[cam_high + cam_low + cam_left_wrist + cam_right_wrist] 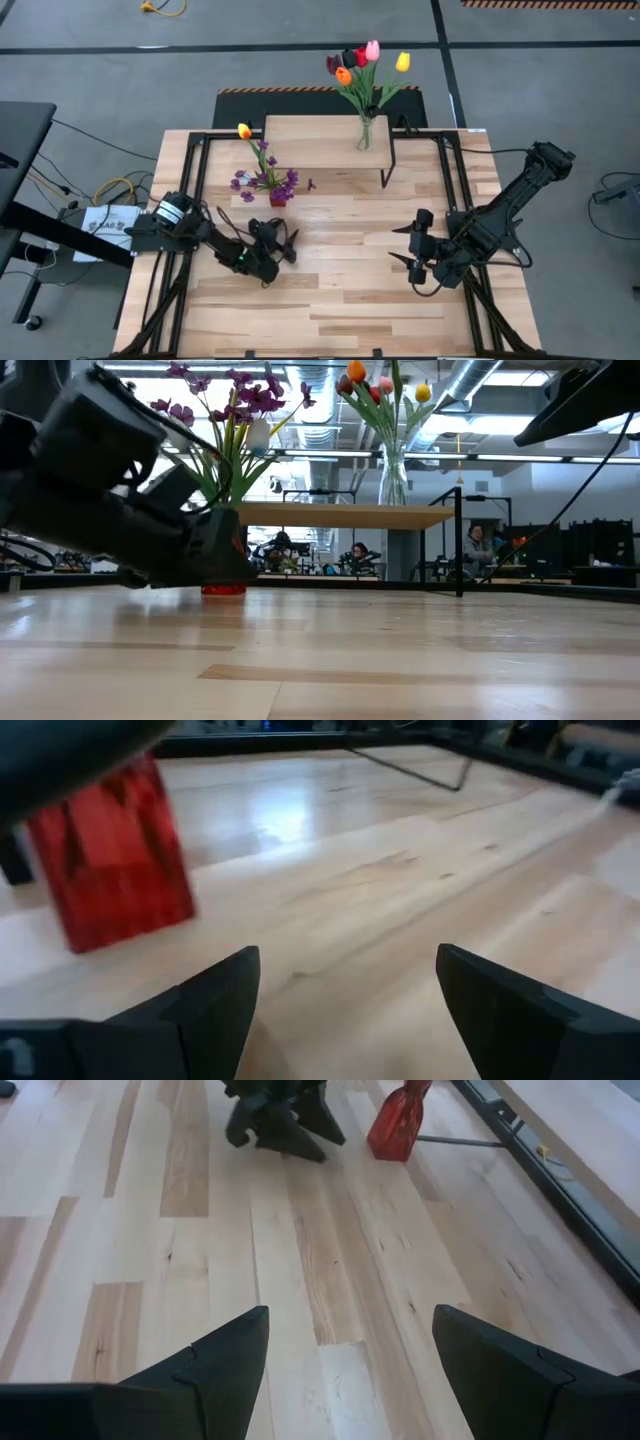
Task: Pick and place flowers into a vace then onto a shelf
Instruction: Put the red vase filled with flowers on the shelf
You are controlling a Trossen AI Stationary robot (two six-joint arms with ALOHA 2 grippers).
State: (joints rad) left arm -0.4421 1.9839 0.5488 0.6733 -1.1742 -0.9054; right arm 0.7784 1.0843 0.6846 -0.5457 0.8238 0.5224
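A clear vase of tulips (pixel 365 72) stands on the shelf (pixel 325 130), a red vase of purple sprigs (pixel 268 180) sits on the table (pixel 350 310) beside it, while the left gripper (pixel 283 243) is low and the right gripper (pixel 405 246) raised, both with fingers spread, grasping nothing.

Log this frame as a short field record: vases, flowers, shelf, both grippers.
shelf: low light-wood plank shelf on thin black legs, at the table's far side
clear glass vase: upright on the shelf, holding red, pink, orange, yellow and maroon tulips
red vase: small red translucent vase on the wooden tabletop, in front of the shelf, holding purple sprigs and one yellow-orange tulip
left gripper: open, empty, low beside the red vase
right gripper: open, empty, over bare tabletop
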